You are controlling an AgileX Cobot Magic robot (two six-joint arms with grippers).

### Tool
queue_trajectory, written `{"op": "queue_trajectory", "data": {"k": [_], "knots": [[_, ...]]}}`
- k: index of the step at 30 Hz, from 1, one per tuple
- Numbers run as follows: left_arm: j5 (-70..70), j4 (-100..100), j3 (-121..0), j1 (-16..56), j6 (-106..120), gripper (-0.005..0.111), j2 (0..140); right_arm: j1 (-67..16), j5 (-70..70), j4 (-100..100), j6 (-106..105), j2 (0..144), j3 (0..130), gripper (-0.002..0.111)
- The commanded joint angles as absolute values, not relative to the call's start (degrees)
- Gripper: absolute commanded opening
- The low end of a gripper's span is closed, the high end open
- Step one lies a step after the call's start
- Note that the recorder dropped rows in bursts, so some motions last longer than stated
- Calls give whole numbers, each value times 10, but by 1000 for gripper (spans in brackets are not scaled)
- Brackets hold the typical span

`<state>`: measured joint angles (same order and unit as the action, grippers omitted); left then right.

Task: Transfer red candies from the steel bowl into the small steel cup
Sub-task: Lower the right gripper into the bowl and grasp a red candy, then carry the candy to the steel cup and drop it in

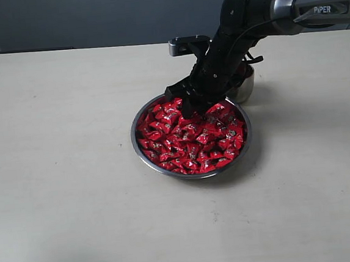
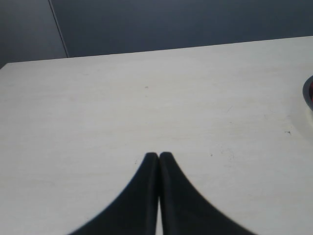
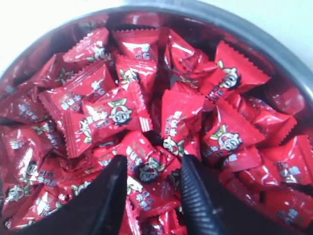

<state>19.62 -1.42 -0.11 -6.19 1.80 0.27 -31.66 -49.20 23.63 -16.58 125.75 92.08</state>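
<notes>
The steel bowl [image 1: 141, 147] sits mid-table, heaped with red candies [image 1: 191, 140]. My right gripper [image 1: 189, 107] reaches down into the bowl's far side from the right. In the right wrist view the right gripper [image 3: 154, 164] stands open, its fingertips pushed into the red candies [image 3: 112, 107], with a few wrappers lying between the fingers; the steel bowl's rim [image 3: 244, 29] curves round them. The small steel cup [image 1: 245, 88] stands just behind the bowl on the right, mostly hidden by the arm. My left gripper [image 2: 159, 155] is shut over bare table and does not show in the exterior view.
The pale tabletop [image 1: 62, 177] spreads wide to the left and front of the bowl. A dark wall [image 1: 122, 13] runs along the table's far edge. The bowl's rim [image 2: 309, 93] shows at one edge of the left wrist view.
</notes>
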Motion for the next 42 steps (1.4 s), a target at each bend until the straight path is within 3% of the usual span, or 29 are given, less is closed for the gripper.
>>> {"op": "queue_trajectory", "data": {"k": [1, 5, 7, 12, 29, 42], "knots": [[191, -16, 0, -62, 17, 0, 0, -315, -487, 249, -169, 1266, 923, 36], [191, -16, 0, -62, 17, 0, 0, -315, -486, 249, -169, 1270, 923, 36], [191, -16, 0, -62, 17, 0, 0, -315, -481, 249, -169, 1270, 923, 31], [191, -16, 0, -62, 17, 0, 0, -315, -477, 249, -174, 1270, 923, 0], [191, -16, 0, -62, 17, 0, 0, -315, -489, 201, -174, 1203, 923, -1], [191, -16, 0, -62, 17, 0, 0, -280, -462, -4, -63, 1152, 941, -1]]}}
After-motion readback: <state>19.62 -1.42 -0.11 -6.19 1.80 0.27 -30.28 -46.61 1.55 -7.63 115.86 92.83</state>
